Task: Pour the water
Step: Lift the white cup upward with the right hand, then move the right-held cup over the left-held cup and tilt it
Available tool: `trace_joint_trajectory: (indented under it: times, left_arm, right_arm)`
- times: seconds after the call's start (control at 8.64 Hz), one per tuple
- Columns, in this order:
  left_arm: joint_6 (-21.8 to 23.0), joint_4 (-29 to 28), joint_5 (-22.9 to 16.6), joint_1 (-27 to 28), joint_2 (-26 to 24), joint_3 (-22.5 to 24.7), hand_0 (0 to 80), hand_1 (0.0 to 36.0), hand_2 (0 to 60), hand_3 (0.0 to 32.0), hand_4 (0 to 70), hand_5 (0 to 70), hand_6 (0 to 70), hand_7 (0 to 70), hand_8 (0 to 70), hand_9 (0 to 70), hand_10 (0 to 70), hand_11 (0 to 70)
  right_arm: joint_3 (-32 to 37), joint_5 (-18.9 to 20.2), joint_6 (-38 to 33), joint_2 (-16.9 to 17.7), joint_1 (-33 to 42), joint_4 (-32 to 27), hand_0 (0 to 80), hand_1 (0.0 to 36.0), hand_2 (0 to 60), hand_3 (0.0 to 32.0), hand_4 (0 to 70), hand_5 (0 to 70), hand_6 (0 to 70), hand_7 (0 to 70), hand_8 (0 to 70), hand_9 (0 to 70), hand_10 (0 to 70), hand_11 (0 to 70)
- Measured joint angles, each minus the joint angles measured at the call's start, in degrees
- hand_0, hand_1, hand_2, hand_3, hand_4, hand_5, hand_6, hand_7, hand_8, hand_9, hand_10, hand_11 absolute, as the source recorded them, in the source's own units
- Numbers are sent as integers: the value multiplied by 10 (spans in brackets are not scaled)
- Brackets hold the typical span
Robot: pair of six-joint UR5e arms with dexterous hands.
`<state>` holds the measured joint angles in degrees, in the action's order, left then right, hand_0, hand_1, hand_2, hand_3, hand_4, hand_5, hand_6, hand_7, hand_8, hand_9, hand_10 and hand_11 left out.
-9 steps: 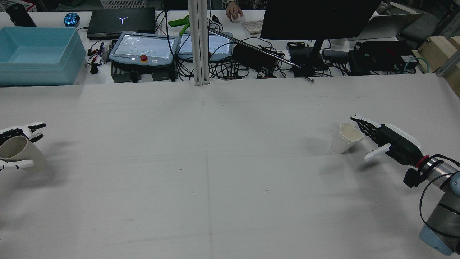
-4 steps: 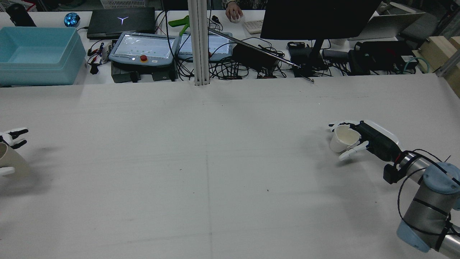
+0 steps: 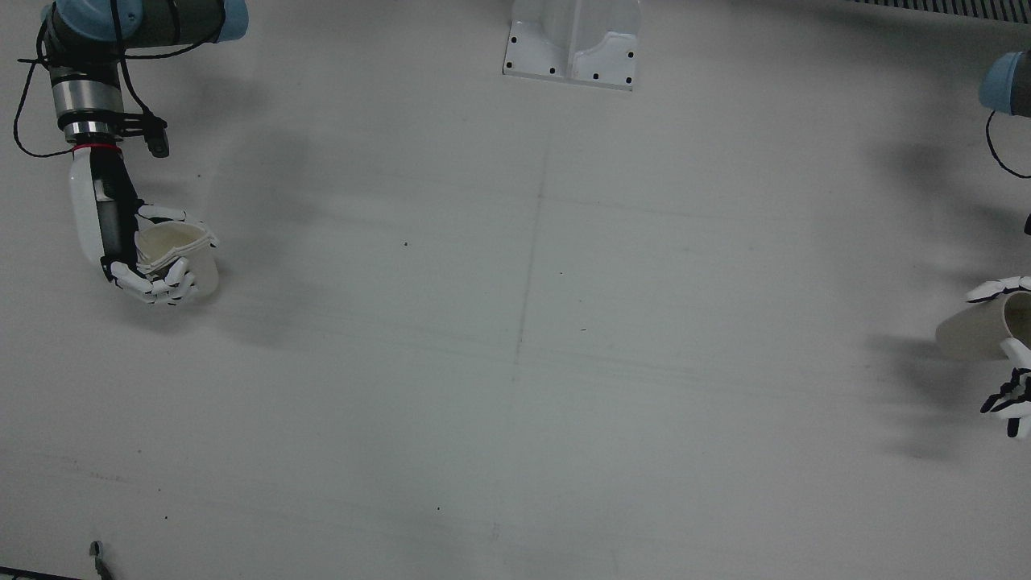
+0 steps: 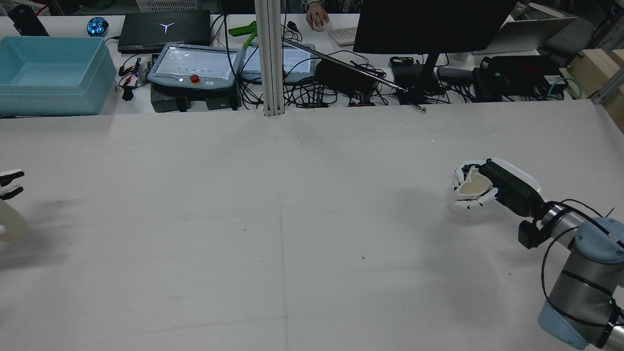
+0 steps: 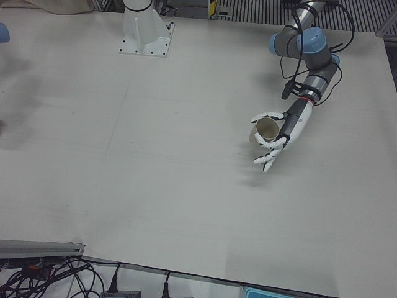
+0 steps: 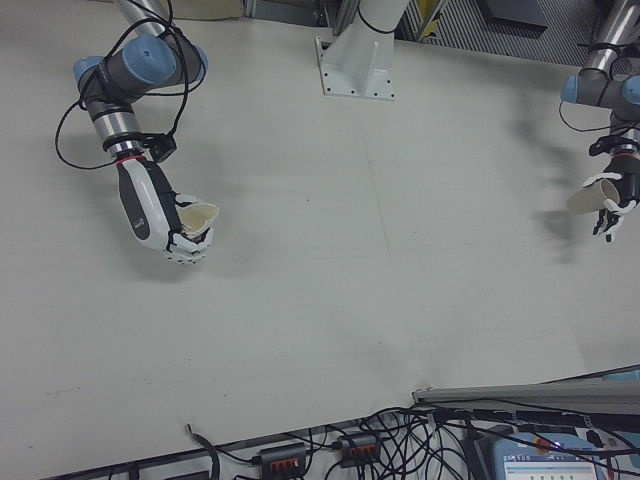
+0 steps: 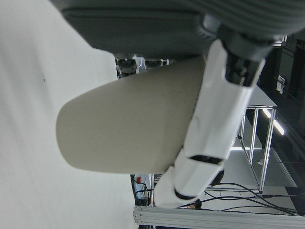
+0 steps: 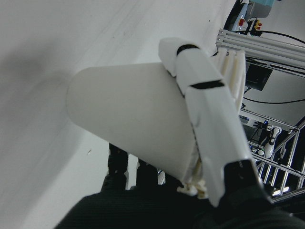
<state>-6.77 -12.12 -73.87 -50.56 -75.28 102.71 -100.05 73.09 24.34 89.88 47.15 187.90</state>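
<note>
My right hand [image 4: 482, 189] is shut on a white paper cup [image 4: 471, 187], its rim squeezed in; the front view shows hand [image 3: 145, 270] and cup [image 3: 200, 262] at the left, low over the table. The right hand view has its fingers [image 8: 209, 105] wrapped over the cup [image 8: 128, 114]. My left hand [image 5: 279, 139] holds a beige cup [image 5: 265, 129] upright above the table, thumb over it, other fingers spread below. In the rear view this hand [image 4: 7, 183] and cup [image 4: 9, 222] are half cut off at the left edge.
The white table [image 4: 292, 219] spreads wide between the two hands. A white post base [image 3: 572, 44] stands at the robot's side. A blue bin [image 4: 48, 73], tablets [image 4: 195, 66], a monitor and cables lie beyond the table's far edge.
My right hand has closed its fingers around the white cup, which was beside it a second ago. My left hand with the beige cup has moved further left, nearly out of the rear view.
</note>
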Motion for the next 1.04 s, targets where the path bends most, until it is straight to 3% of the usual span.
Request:
trace_joint_trajectory:
  times: [0.23, 0.46, 0.81, 1.04]
  left_arm:
    - [-4, 20, -13, -10, 12, 37, 800, 360, 600, 0, 700, 700, 155, 213, 44, 48, 68, 124]
    - [-12, 37, -49, -9, 11, 57, 800, 360, 600, 0, 700, 700, 167, 221, 48, 51, 71, 129]
    - [-56, 78, -118, -3, -39, 72, 800, 360, 600, 0, 700, 700, 171, 224, 45, 48, 71, 131]
    - [-72, 132, -136, 16, -92, 83, 800, 360, 600, 0, 700, 700, 181, 229, 47, 49, 71, 130]
  right_arm:
    - [-108, 0, -11, 9, 23, 84, 800, 360, 600, 0, 461, 700, 576, 574, 414, 487, 356, 539]
    - [-190, 9, -36, -27, 65, 183, 800, 360, 600, 0, 569, 700, 626, 608, 425, 498, 342, 520]
    - [-236, 18, -44, -135, 109, 263, 800, 360, 600, 0, 689, 700, 700, 696, 451, 534, 343, 519]
    - [-235, -18, -13, -243, 113, 303, 800, 360, 600, 0, 700, 700, 700, 700, 480, 576, 357, 536]
